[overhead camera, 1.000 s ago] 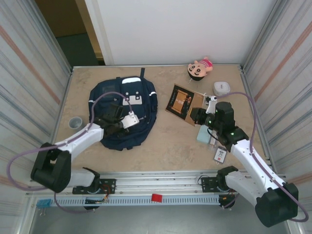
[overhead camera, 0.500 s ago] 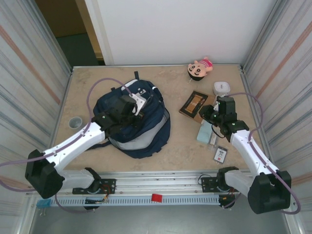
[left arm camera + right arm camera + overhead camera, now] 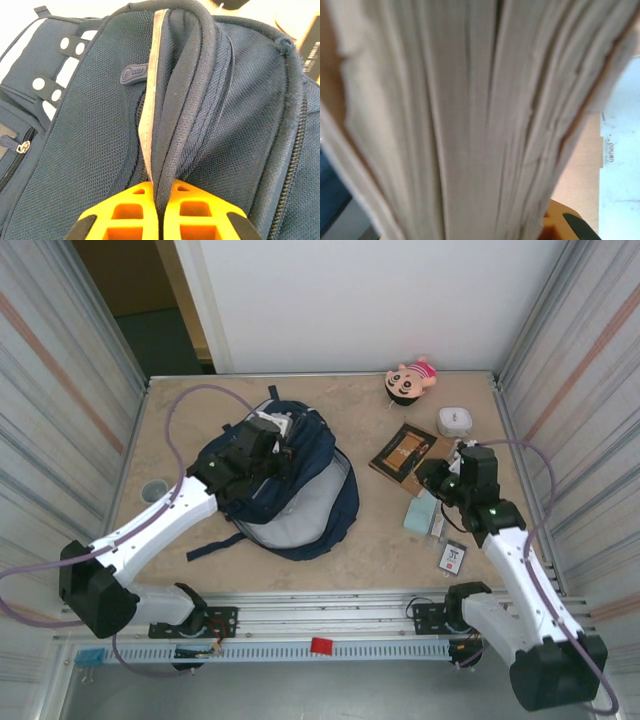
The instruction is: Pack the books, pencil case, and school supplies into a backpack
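Top external view: left claw (image 3: 268, 444) sits on the upper end of the backpack (image 3: 325, 502), jaws pressed together on a bunch of its navy fabric. The bag hangs and spreads from that grip toward the arm bases, pale grey lining showing just below the claw. Left wrist view confirms it: left claw (image 3: 159, 194) is closed, orange fingers (image 3: 120, 214) nearly meeting, pinching a raised fold of the backpack (image 3: 90, 130) with a thin pale stripe (image 3: 152, 85) running straight out ahead of the tips. White patches lie off to the left of the claw.

Right claw (image 3: 432, 473) is narrowly open around the book (image 3: 406, 452), gripping its near edge; the book juts from the tips toward the far wall, tilted. Right wrist view: book (image 3: 465, 120) is edge-on right at the claw, page edges blurred, and a bit of orange finger (image 3: 554, 220) shows at the bottom.

Pencil case (image 3: 420, 512) lies on the table (image 3: 380, 550) just under and behind the right claw, not touched. The clear oblong piece (image 3: 440, 525) is beside it. The black-and-white packet (image 3: 453, 558) is further back along the arm. Plush doll (image 3: 410, 378) and white box (image 3: 456, 421) are beyond the claw, well apart from it.
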Controlling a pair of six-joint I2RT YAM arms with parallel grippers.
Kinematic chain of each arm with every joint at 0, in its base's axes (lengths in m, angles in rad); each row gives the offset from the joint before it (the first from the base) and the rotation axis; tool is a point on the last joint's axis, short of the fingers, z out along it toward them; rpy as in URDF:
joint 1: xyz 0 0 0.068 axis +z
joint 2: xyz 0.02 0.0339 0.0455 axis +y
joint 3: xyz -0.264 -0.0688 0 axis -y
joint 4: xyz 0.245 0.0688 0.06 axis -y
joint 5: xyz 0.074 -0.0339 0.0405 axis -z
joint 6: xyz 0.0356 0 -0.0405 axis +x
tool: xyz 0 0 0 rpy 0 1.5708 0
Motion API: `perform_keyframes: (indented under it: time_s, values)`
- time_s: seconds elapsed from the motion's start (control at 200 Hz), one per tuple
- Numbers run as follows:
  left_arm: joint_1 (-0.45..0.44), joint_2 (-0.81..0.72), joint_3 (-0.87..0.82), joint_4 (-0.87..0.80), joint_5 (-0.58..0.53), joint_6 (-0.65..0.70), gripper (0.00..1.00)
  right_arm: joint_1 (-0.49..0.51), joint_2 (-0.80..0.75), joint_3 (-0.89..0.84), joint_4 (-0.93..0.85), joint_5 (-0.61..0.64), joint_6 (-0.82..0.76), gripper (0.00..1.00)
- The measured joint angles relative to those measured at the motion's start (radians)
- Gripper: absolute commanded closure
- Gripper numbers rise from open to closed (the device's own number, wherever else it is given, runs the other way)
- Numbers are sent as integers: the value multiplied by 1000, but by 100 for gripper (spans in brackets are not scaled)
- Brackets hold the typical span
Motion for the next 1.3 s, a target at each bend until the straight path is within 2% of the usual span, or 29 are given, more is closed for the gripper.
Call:
perform_keyframes:
  time_s: [0.195,0.386,0.536,0.737,0.907,1.082,1.303]
  values:
    - [60,4,18,9,80,-41,100,79,-94,-52,3,-74,95,100]
    - [100,25,70,5,175,-46,100,265,-51,-92,69,-110,204,100]
    - [132,44,103,4,245,-46,100,428,30,-132,258,-55,304,100]
    - [168,75,136,2,342,-45,100,587,257,-142,528,101,389,100]
    - [177,95,166,-4,399,-45,100,618,473,-79,660,157,415,100]
    - [177,97,180,-8,431,-37,100,629,624,4,774,207,428,100]
    - [179,97,180,-4,455,-37,100,630,831,167,805,216,428,100]
